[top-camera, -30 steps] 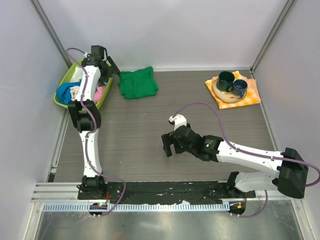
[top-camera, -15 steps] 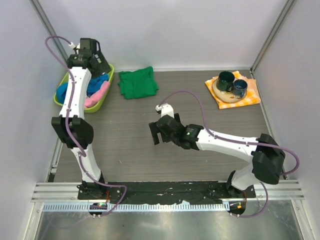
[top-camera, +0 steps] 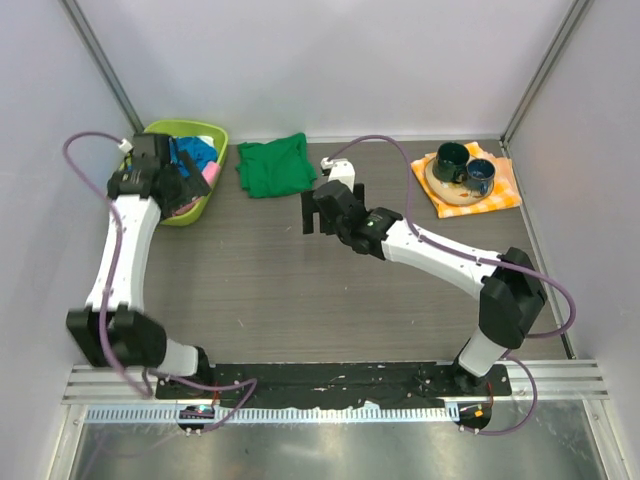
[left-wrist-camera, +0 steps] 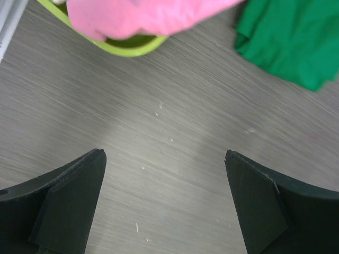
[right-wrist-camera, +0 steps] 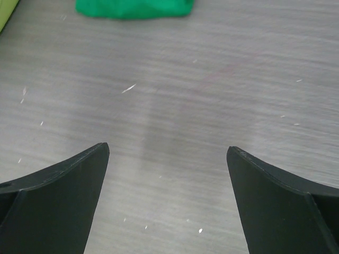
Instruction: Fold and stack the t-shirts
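One green t-shirt (top-camera: 277,166) lies folded on the wooden table (top-camera: 300,300) near the back wall, just right of a lime-green plastic basket (top-camera: 186,127) in the far-left corner. A blue t-shirt (top-camera: 190,152) and a pink t-shirt (top-camera: 209,173) are bunched inside the basket, and the left wrist view shows the pink one spilling over the rim. The left gripper (top-camera: 185,193) hangs by the basket's near right edge. Its fingers (left-wrist-camera: 63,206) are spread wide with nothing between them and only bare wood below. The right gripper (top-camera: 316,212) hovers over the table just beside the green shirt's right edge. Its jaws are likewise parted and empty, and the right wrist view shows the green cloth at the top edge, ahead of the fingers (right-wrist-camera: 58,196). Well apart, at the far right, an orange-and-white checkered cloth (top-camera: 503,196) carries a plate (top-camera: 437,184) with two dark mugs (top-camera: 452,160) on it.
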Robot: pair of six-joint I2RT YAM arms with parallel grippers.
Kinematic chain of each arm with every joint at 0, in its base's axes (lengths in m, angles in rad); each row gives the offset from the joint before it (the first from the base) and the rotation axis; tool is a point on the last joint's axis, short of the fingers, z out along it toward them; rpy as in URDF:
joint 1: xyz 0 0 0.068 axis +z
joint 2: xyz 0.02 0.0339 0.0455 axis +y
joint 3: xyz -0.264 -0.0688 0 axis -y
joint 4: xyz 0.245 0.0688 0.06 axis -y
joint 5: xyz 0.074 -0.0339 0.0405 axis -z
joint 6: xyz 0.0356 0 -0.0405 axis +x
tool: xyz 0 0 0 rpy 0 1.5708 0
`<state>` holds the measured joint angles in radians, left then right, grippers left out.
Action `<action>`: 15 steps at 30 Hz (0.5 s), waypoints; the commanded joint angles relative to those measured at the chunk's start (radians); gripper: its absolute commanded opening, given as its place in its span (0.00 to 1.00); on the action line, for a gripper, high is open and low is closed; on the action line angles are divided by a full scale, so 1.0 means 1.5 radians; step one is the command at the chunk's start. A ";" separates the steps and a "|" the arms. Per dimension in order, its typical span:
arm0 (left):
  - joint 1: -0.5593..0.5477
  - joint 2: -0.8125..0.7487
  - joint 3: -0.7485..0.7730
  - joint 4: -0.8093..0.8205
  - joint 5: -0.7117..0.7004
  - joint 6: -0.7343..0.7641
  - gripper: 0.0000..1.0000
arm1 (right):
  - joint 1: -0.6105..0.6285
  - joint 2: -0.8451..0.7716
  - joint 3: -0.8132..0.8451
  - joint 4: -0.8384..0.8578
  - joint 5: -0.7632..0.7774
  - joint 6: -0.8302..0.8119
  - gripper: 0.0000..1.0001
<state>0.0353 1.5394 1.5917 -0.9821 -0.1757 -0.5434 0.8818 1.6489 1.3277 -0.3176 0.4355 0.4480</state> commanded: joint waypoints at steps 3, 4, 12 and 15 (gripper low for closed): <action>-0.017 -0.272 -0.185 0.155 0.102 -0.041 1.00 | -0.006 -0.040 0.025 -0.013 0.160 -0.013 1.00; -0.016 -0.296 -0.204 0.162 0.108 -0.045 1.00 | -0.006 -0.051 0.019 -0.012 0.184 -0.018 1.00; -0.080 -0.450 -0.300 0.175 0.183 -0.056 1.00 | -0.006 -0.154 -0.024 -0.065 0.334 -0.046 1.00; -0.094 -0.495 -0.332 0.193 0.215 -0.060 1.00 | -0.007 -0.219 -0.054 -0.065 0.360 -0.048 1.00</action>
<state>-0.0811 0.8608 1.1332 -0.7780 0.0521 -0.6212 0.8692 1.4433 1.2831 -0.4038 0.8238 0.3878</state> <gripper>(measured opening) 0.996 0.996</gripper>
